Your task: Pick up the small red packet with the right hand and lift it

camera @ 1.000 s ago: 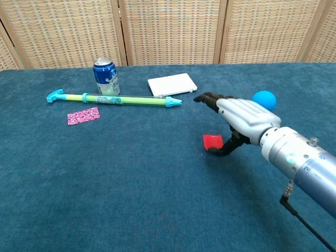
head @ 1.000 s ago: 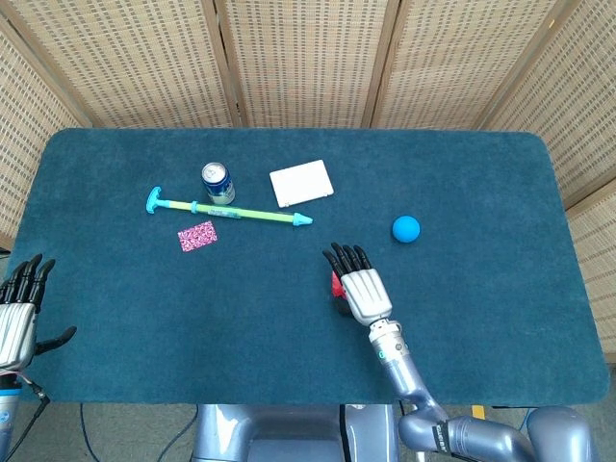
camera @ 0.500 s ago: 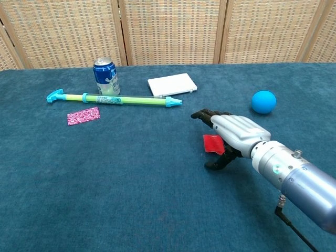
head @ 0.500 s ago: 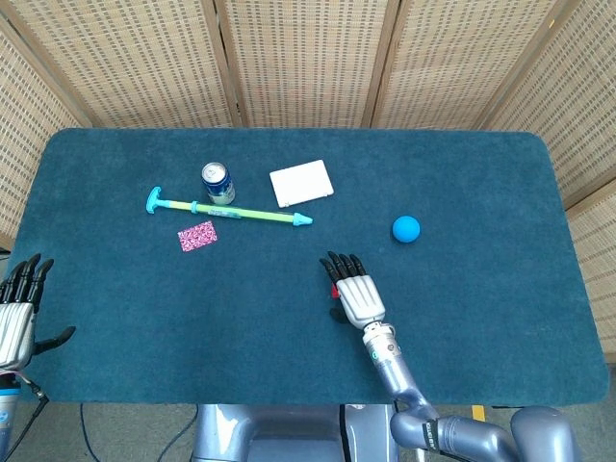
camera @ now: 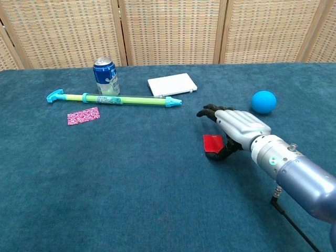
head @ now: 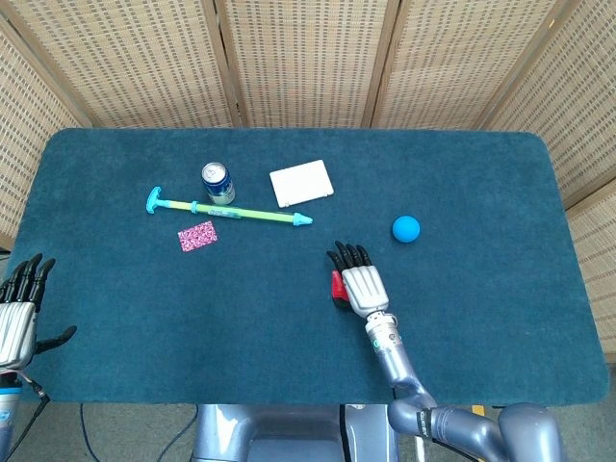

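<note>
the right hand (camera: 236, 128) is hovering low over the small red packet (camera: 213, 144), which is lying on the blue table (camera: 131, 184). its thumb is touching the packet's near edge, fingers stretched apart, nothing gripped yet. next, i'd guess, it needs to pinch, then lift.

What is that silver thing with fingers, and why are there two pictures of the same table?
It is a robot hand on a metal arm. One camera looks down from the robot's head, the other looks forward from its chest. The right robot hand hovers over a small red packet, its thumb beside it; whether it grips yet is unclear. The left robot hand waits open at the table edge. On the blue table lie a soda can, a green stick, a pink card, a white box and a blue ball.
</note>
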`<action>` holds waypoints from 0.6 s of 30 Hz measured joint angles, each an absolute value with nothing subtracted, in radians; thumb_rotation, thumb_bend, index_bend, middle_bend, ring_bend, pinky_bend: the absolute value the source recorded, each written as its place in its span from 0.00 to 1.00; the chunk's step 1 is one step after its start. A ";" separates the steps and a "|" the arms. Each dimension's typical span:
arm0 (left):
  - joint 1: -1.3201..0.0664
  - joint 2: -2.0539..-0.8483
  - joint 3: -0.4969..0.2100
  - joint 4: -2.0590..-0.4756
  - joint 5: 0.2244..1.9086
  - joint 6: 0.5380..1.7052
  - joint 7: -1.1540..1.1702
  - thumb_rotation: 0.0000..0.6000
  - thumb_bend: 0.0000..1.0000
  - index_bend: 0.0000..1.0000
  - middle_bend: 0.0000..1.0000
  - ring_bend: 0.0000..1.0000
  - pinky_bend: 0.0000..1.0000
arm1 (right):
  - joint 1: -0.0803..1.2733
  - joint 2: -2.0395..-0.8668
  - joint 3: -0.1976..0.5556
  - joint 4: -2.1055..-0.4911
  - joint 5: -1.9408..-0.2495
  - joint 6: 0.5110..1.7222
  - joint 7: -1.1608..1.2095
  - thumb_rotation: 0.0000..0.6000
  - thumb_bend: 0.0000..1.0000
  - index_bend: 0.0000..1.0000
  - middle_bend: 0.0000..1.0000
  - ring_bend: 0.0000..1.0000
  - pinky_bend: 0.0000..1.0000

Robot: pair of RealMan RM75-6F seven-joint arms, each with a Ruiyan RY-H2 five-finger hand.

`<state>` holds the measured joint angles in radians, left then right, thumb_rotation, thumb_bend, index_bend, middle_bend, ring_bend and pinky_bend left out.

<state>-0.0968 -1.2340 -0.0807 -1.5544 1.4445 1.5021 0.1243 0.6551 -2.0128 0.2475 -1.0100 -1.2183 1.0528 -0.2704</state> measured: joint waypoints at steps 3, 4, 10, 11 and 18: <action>-0.096 -1.233 -0.080 -1.556 1.446 1.504 0.123 1.00 0.10 0.00 0.00 0.00 0.14 | 0.653 -2.014 0.246 -1.003 -1.224 1.063 -0.270 1.00 0.41 0.42 0.00 0.00 0.00; -0.096 -1.233 -0.080 -1.556 1.447 1.504 0.123 1.00 0.10 0.00 0.00 0.00 0.14 | 0.652 -2.014 0.244 -1.001 -1.227 1.067 -0.273 1.00 0.40 0.46 0.01 0.00 0.00; -0.095 -1.232 -0.078 -1.559 1.454 1.509 0.122 1.00 0.10 0.00 0.00 0.00 0.14 | 0.644 -2.012 0.242 -1.005 -1.219 1.069 -0.287 1.00 0.38 0.54 0.06 0.00 0.00; -0.095 -1.231 -0.077 -1.559 1.454 1.508 0.122 1.00 0.10 0.00 0.00 0.00 0.14 | 0.643 -2.011 0.242 -1.006 -1.218 1.069 -0.289 1.00 0.38 0.55 0.07 0.00 0.00; -0.097 -1.232 -0.076 -1.558 1.453 1.504 0.122 1.00 0.10 0.00 0.00 0.00 0.14 | 0.638 -2.007 0.240 -1.011 -1.207 1.058 -0.294 1.00 0.38 0.56 0.08 0.00 0.00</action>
